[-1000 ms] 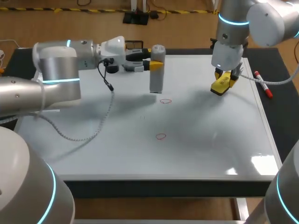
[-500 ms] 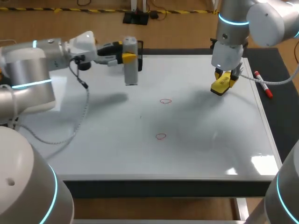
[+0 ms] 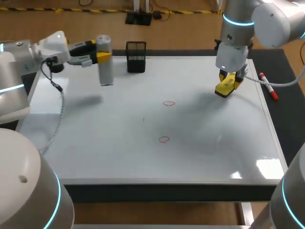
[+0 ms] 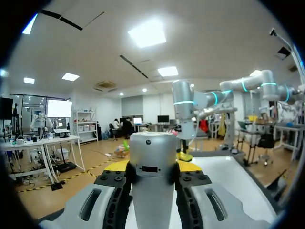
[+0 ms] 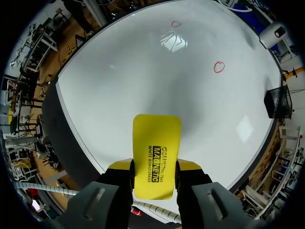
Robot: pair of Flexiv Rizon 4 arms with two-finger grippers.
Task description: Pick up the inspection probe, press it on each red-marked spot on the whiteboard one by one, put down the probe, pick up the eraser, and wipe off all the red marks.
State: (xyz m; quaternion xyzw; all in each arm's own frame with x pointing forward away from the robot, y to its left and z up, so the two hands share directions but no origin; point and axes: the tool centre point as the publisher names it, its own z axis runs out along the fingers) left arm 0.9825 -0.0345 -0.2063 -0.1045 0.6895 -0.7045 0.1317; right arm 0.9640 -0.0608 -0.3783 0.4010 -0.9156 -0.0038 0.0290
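The left gripper point(image 3: 100, 55) clamps the upright grey cylindrical probe point(image 3: 106, 70) beside the mesh basket point(image 3: 136, 57), in the air above the whiteboard point(image 3: 200, 152), and the right gripper point(image 5: 155, 175) clamps the flat yellow eraser point(image 5: 156, 140).

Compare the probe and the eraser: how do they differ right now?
The probe is a grey upright cylinder; the eraser is a flat yellow block. The probe is over the whiteboard at its far left part, the eraser over its right side. Both are clamped: probe in the left pincer, eraser in the right pincer.
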